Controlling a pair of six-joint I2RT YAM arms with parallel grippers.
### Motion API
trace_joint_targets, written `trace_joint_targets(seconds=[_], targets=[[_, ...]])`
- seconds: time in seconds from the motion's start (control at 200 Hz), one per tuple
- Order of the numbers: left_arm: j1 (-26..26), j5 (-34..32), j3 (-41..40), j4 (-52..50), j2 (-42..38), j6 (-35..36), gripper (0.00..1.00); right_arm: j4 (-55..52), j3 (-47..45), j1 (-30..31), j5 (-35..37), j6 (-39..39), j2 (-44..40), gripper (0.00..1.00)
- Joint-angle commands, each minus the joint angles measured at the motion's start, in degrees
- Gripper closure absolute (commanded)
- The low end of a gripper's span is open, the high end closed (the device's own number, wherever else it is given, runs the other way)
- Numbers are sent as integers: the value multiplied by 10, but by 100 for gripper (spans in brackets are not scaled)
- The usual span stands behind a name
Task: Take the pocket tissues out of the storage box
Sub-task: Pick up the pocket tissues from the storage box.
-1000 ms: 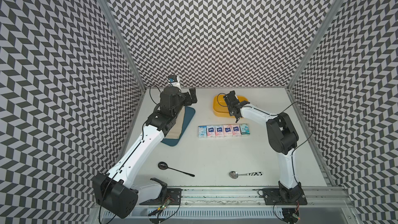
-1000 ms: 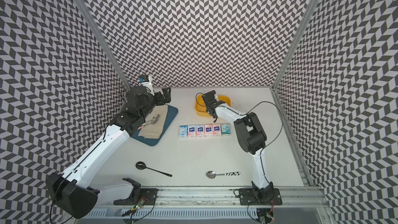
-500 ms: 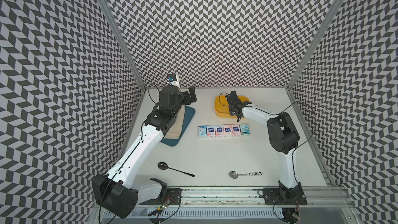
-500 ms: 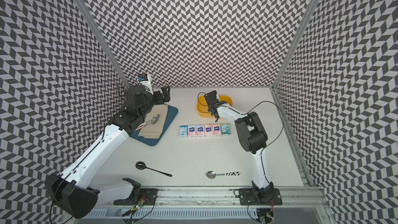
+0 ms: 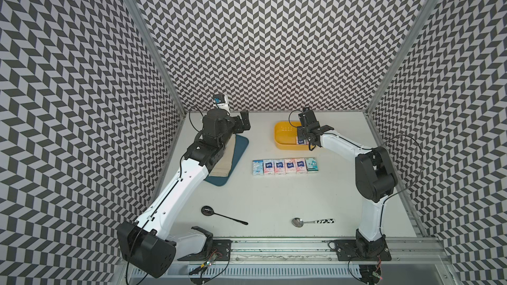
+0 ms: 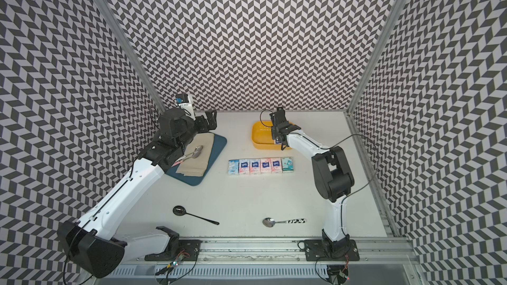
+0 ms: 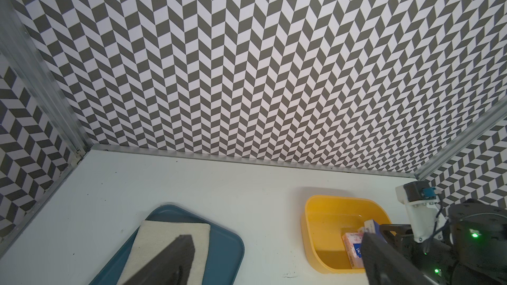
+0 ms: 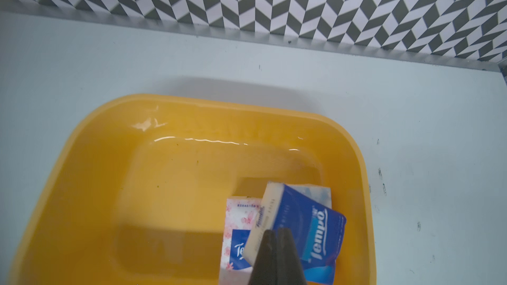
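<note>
As your right jaws pinch just a corner of the dark blue pack (image 8: 310,223), jerking could drop it beneath them

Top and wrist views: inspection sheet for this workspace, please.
Surface: white tabletop, faint scuffs.
Job's things: yellow plastic storage tub holds pink-white pack, pale-blue pack, tilted dark-blue pack; six plastic-wrapped packs rowed outside.
Clutter: dark-blue tray, beige cloth, metal spoon on it; black spoon; patterned-handle spoon.
Grippers: left gripper open; right gripper shut at dark-blue pack's edge, grip unclear.
Cables: black cable looping off right arm.
Surroundings: chevron-patterned walls.
</note>
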Motion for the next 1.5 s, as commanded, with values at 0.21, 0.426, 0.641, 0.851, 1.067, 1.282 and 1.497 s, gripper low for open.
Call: trace_joint_targets(seconds=[0.21, 0.426, 0.641, 0.851, 1.067, 1.282, 1.497], targets=[[2, 2, 15, 2, -6, 4, 1, 60, -28, -23, -66, -6, -63, 85], [3, -2, 8, 1, -10, 8, 1, 3, 6, -72, -180, -71, -19, 46], [2, -1, 11, 3, -3, 8, 1, 6, 4, -118, -321, -85, -1, 18], [2, 0, 11, 4, 1, 7, 1, 23, -7, -123, -334, -98, 18, 16], [2, -5, 10, 4, 1, 11, 1, 33, -15, -126, -351, -87, 35, 17], [2, -2, 12, 5, 4, 11, 1, 24, -18, -126, -326, -111, 42, 16], [2, 3, 13, 7, 8, 9, 1, 5, -10, -125, -342, -94, 49, 19]])
